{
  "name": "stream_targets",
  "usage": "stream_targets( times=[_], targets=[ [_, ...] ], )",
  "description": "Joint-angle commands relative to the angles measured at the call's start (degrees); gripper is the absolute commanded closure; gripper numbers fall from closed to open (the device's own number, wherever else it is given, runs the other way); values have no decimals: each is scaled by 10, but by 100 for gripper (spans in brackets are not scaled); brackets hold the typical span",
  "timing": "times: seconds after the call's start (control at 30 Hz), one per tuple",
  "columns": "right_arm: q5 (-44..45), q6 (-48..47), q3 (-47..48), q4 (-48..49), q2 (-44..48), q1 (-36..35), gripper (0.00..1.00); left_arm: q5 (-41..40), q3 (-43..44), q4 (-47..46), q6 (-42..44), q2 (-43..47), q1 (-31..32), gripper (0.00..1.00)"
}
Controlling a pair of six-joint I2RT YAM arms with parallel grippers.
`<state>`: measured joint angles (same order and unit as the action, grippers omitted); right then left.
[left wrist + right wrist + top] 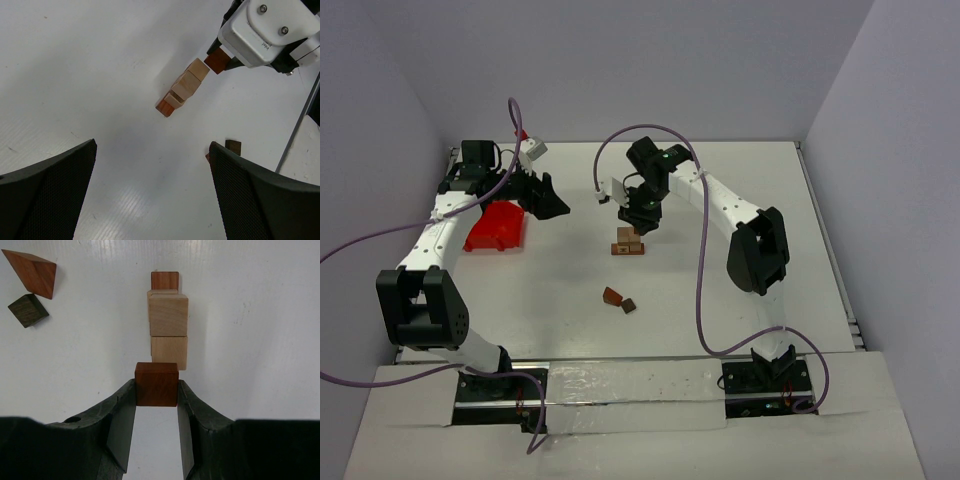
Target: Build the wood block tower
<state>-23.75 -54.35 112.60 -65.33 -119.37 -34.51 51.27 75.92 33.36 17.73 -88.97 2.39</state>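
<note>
Already narrow and slightly uneven, the wood block tower (628,241) stands on the desk (520,300), its top just beside the right pincer (638,222), which is clenched on a reddish-brown block (156,384). Set down off-centre, or released with a finger brushing the stack, it could topple everything; the left pincer (152,150) gapes idle, well apart

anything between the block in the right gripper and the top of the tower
Nothing visible. The right gripper holds the reddish block right beside the top of the tower, with no object in the gap. The loose wedge and dark cube lie well off to one side.
</note>
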Motion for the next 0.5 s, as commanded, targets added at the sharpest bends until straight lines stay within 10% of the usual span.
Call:
stream_targets(
  times=[0.0, 0.47],
  targets=[
    [8, -3, 34, -1, -14, -9, 89, 16, 11, -18, -1, -1, -5, 1],
    [12, 4, 62, -6, -39, -16, 80, 9, 4, -24, 0, 5, -6, 1]
  ],
)
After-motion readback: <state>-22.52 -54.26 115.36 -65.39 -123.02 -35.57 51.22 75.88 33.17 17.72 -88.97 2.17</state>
